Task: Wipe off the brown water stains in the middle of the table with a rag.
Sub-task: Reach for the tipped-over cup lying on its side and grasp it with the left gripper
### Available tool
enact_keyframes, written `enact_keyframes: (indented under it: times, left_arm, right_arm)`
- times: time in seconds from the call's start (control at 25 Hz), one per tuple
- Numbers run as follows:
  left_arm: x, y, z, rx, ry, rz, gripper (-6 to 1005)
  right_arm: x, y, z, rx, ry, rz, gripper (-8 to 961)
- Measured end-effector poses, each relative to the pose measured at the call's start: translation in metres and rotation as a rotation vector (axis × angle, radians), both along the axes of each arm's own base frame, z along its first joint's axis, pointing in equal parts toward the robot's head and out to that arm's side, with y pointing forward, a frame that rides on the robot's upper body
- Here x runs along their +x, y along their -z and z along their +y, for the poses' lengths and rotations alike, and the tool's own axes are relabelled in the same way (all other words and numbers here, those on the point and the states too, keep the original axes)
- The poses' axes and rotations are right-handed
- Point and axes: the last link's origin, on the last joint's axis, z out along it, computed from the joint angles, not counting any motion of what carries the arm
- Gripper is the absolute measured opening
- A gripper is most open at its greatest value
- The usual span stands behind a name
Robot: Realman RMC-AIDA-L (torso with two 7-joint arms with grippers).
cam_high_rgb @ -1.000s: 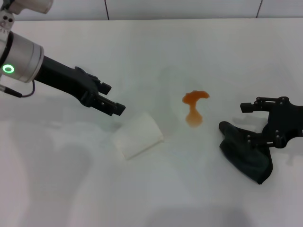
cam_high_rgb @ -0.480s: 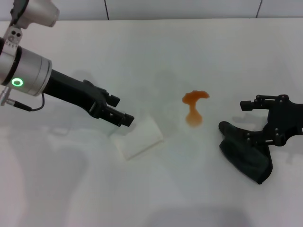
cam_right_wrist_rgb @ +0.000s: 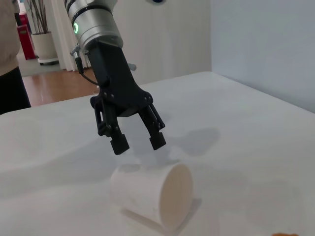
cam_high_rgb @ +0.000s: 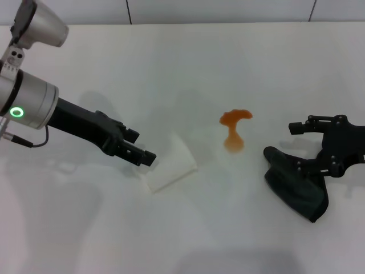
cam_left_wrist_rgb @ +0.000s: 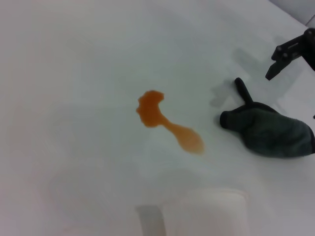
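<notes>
The brown water stains [cam_high_rgb: 233, 130] lie as a small orange-brown puddle in the middle of the white table [cam_high_rgb: 188, 63]; they also show in the left wrist view [cam_left_wrist_rgb: 165, 121]. The dark rag [cam_high_rgb: 297, 184] lies crumpled to the puddle's right, and shows in the left wrist view too [cam_left_wrist_rgb: 269, 132]. My right gripper [cam_high_rgb: 296, 147] is open beside the rag's far edge, its lower finger above the cloth. My left gripper [cam_high_rgb: 144, 147] is open, low over the closed end of a fallen white paper cup [cam_high_rgb: 169, 163]. The right wrist view shows the left gripper [cam_right_wrist_rgb: 138, 143] with its fingers spread above the cup [cam_right_wrist_rgb: 153, 194].
The paper cup lies on its side left of the puddle, mouth toward the puddle. A wall runs along the table's far edge [cam_high_rgb: 217, 11]. A person stands beyond the table in the right wrist view [cam_right_wrist_rgb: 11, 73].
My left gripper has moved right and down toward me, closing in on the cup's left end. The right arm, rag, cup and puddle have not moved.
</notes>
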Motion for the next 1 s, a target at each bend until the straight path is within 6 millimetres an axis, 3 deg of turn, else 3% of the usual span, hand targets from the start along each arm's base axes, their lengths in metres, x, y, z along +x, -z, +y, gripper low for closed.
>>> enact_keyframes:
  times: [1.0]
  left_arm:
    - [-0.003,0.03,0.003,-0.017,0.028,0.043,847]
  right_arm:
    - [0.001,0.001,-0.002,-0.006,0.005,0.004,826]
